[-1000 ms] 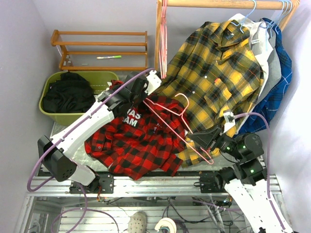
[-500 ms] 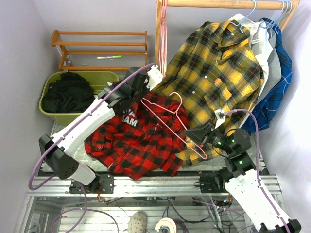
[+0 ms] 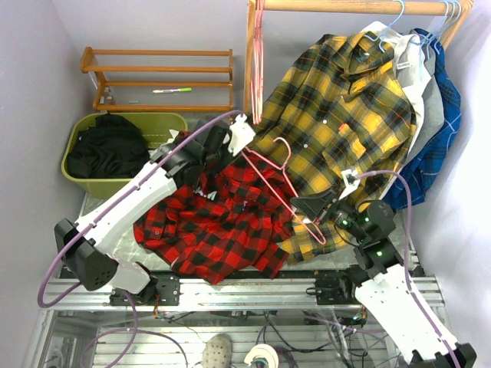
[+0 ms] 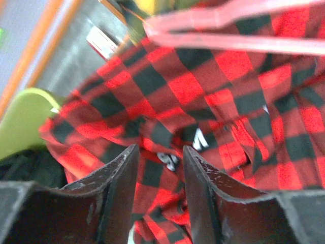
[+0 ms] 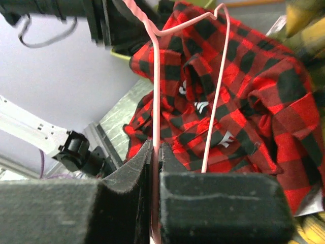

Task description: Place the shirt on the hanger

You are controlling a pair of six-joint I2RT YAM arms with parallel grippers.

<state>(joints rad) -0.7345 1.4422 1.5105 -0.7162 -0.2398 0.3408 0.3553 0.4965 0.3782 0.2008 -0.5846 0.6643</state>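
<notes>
The red-and-black plaid shirt (image 3: 222,218) lies crumpled on the table, and the right wrist view shows it as well (image 5: 254,101). The pink wire hanger (image 3: 268,178) slants across the shirt's upper right part, hook toward the back. My right gripper (image 3: 299,205) is shut on one of the hanger's wire sides (image 5: 156,76), jaws tight round it (image 5: 156,148). My left gripper (image 3: 217,157) hovers over the shirt's collar end, open (image 4: 160,150), with only the shirt (image 4: 203,91) showing below its gap. The hanger (image 4: 238,30) shows as a blurred bar beyond the left fingers.
A green bin (image 3: 92,186) of dark clothes stands at the left, with a wooden shelf (image 3: 157,80) behind it. A yellow plaid shirt (image 3: 337,115) and a blue plaid shirt (image 3: 446,115) hang from the wooden rail (image 3: 353,6) at the right. Spare pink hangers (image 3: 258,61) hang by the post.
My left gripper has opened and let go of the shirt's collar. The right gripper has carried the hanger a little further away over the shirt.
</notes>
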